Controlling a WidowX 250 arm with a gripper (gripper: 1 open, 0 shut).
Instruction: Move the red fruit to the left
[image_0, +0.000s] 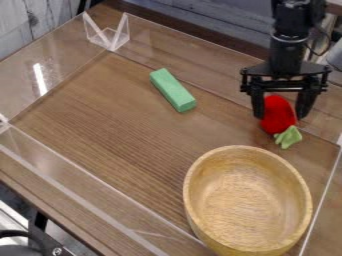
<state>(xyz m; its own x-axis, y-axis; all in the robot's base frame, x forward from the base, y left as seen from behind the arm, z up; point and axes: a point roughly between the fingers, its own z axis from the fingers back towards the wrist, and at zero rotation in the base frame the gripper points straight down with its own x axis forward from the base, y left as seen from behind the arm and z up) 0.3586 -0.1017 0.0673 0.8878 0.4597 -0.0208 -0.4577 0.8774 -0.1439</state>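
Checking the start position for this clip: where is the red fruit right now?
In the camera view the red fruit lies on the wooden table near its right edge, above the wooden bowl and right of the green block, with the open gripper straddling its top.

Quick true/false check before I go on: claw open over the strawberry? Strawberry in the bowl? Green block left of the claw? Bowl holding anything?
1. The claw is open, fingers straddling the small glossy red toy strawberry. True.
2. The strawberry lies inside the round wooden bowl. False: it sits on the wooden table, beyond the bowl.
3. The flat green rectangular block lies left of the claw in the picture. True.
4. The bowl holds the green block. False: the bowl is empty.
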